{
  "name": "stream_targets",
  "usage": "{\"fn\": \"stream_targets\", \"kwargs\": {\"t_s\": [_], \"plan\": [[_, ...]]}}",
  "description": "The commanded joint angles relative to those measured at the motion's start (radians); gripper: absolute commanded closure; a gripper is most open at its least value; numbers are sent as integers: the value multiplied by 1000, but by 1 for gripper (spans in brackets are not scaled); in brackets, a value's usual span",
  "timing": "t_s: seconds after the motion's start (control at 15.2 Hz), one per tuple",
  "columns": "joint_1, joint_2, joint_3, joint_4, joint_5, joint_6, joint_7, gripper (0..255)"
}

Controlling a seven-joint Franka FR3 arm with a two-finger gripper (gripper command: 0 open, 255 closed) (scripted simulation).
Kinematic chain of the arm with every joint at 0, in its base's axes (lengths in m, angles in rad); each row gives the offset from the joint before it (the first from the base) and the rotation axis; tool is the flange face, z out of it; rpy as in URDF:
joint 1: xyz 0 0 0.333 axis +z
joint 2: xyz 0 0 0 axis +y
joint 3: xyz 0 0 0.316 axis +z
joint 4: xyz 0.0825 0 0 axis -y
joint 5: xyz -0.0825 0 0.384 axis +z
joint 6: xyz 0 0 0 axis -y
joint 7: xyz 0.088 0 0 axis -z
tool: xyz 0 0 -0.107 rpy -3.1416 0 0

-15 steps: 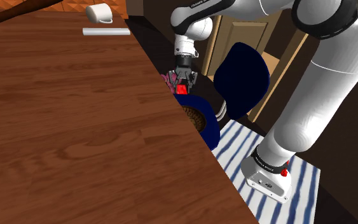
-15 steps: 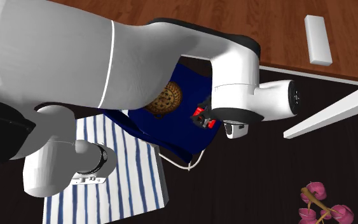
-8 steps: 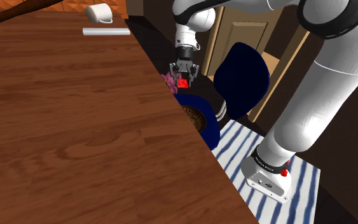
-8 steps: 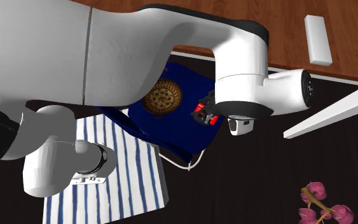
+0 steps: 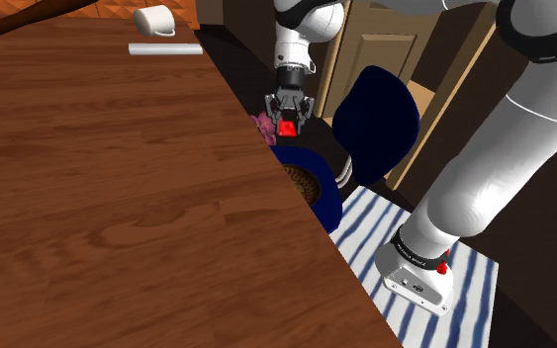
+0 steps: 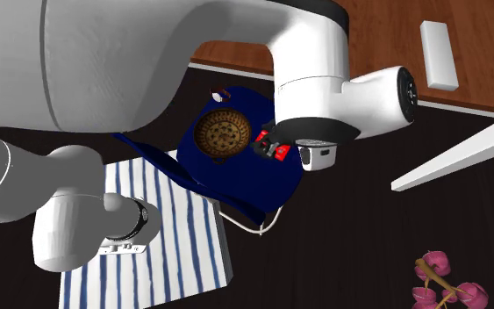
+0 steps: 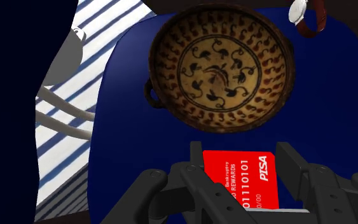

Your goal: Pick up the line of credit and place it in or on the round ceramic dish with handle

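Brown wood-grain table [image 5: 118, 178] takes up most of the shoulder view and carries none of the task items. White arm [image 6: 148, 70] reaches past the table's edge and down toward a dark blue seat [image 6: 245, 189], which partly overlaps a striped rug [image 6: 175, 255]. Round patterned dish [image 7: 220, 67], cream and brown with a small loop handle at its rim, lies upright and empty on that seat. End effector [image 7: 240, 159] hangs above the seat, just short of the dish, its fingers clamped on the red card [image 7: 241, 181].

Change noted: against a second ago, end effector and card stand higher in the shoulder view and nearer the dish in the second exterior view.

Assessment: pick-up is complete and transfer is under way; release is not yet due.

Card orientation: printed face toward the wrist camera. The long axis appears to run along the fingers, which press its long edges. The free short edge points at the dish.
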Motion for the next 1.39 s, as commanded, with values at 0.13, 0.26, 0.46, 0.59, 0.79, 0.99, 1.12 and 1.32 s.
{"fn": "stream_targets", "kwargs": {"t_s": [0.13, 0.26, 0.46, 0.59, 0.79, 0.99, 1.12, 1.32], "plan": [[33, -118, 36, -131, 33, 34, 52, 255], [51, -175, 58, -190, 53, 49, 81, 255], [79, -257, 92, -270, 90, 68, 126, 255], [99, -310, 117, -318, 117, 79, 158, 255], [111, -327, 133, -360, 135, 110, 164, 255], [112, -311, 137, -386, 139, 149, 148, 255], [113, -300, 140, -403, 142, 175, 137, 255], [114, -281, 144, -426, 148, 215, 121, 255]]}}
